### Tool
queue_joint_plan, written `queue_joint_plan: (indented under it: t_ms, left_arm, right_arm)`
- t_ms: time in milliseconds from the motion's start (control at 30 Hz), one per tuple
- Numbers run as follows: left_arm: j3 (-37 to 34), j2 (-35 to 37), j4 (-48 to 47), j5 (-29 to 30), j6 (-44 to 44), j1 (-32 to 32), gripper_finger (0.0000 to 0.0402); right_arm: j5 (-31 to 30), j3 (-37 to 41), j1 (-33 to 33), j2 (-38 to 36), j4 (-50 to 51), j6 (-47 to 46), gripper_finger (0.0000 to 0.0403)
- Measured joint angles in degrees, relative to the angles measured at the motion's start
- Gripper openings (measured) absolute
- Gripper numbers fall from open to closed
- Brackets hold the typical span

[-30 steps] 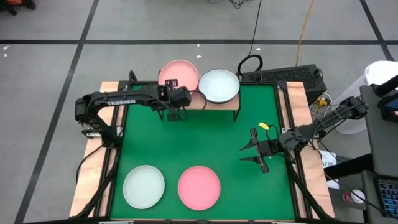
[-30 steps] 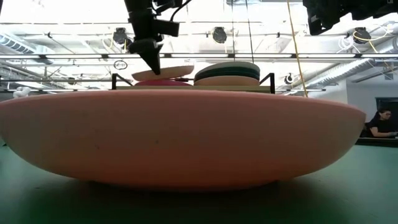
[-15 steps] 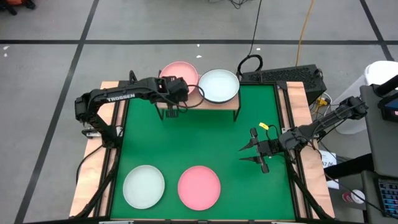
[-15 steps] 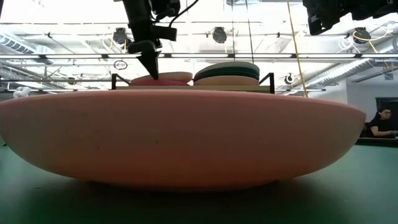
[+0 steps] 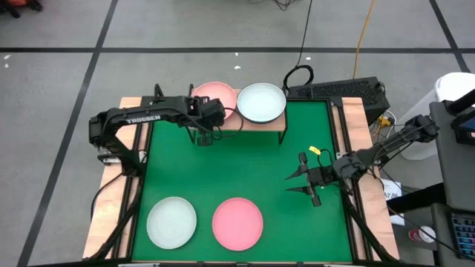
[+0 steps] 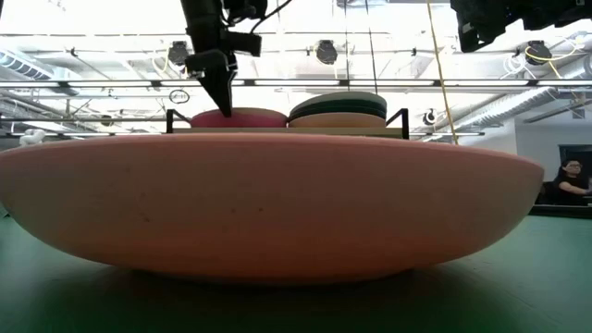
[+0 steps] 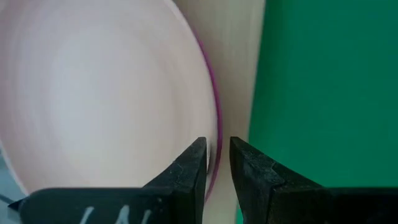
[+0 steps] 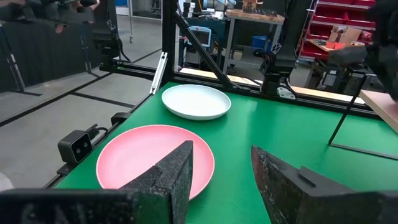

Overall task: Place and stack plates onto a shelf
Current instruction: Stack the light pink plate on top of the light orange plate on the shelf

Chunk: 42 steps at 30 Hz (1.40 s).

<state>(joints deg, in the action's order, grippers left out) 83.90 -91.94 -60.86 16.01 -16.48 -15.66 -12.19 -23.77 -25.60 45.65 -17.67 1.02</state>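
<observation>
A salmon pink plate (image 5: 217,95) lies flat on top of the left stack on the shelf (image 5: 260,126), with a magenta rim (image 7: 216,118) showing under it. My left gripper (image 7: 217,152) points down at this plate's near-left rim, its fingers a narrow gap apart, one on each side of the rim. The right stack (image 6: 338,106) has a mint-white plate (image 5: 261,101) on top and a dark teal one below. A mint-white plate (image 5: 171,222) and a pink plate (image 5: 237,222) rest on the green mat. My right gripper (image 5: 295,183) hovers open over the mat's right part. My left gripper comes from above at the salmon plate's near-left rim (image 7: 212,140), with one finger inside the rim and one outside. Bare wood shows between the rim and the outer finger (image 7: 245,165). Whether the inner finger touches the plate I cannot tell. The plate rests flat on the stack.
The pink plate (image 6: 277,203) fills the low view close to the camera. The shelf stands at the mat's far edge, with black posts (image 6: 404,118) at its ends. Green mat (image 5: 245,163) lies bare between the shelf and the two near plates. A person (image 6: 569,180) sits far off.
My left gripper has lowered the salmon plate onto the left stack. The plate was tilted, with its far side raised; now it lies flat. The gripper has shifted slightly toward the table's left.
</observation>
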Motion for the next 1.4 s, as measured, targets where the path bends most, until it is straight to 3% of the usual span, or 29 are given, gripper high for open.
queue_joint_plan:
  t_ms: [500, 600, 733, 867, 1067, 1233, 1400]
  left_arm:
    - [0.0, 9.8, 1.3, 0.5, 5.7, 2.2, 0.0079]
    - [0.0, 11.4, 2.3, -3.8, 10.9, 4.3, 0.0079]
    - [0.0, 13.0, 5.1, -5.8, 11.8, 10.1, 0.0079]
    - [0.0, 13.3, 8.4, -3.3, 11.3, 16.8, 0.0074]
    - [-1.2, 14.5, 12.6, 4.5, 13.6, 26.7, 0.0010]
    - [-8.1, 18.7, 21.3, 7.8, 15.6, 31.1, 0.0007]
    - [-22.4, 27.1, 40.7, 9.8, 15.1, 33.4, 0.0006]
  right_arm:
    - [0.0, 0.0, 0.0, 0.0, -0.2, -0.3, 0.0144]
    - [0.0, 0.0, 0.0, 0.0, -0.1, -0.9, 0.0144]
    - [0.0, 0.0, 0.0, 0.0, -0.1, -1.9, 0.0144]
    - [0.1, 0.0, 0.0, 0.0, -0.5, -2.7, 0.0144]
    - [-1.5, 0.0, 0.0, 3.9, 0.5, -2.4, 0.0144]
    - [-0.4, -0.5, -0.2, 11.3, -1.1, -1.8, 0.0144]
    - [0.4, -4.9, -2.2, 18.4, 0.0, 1.7, 0.0144]
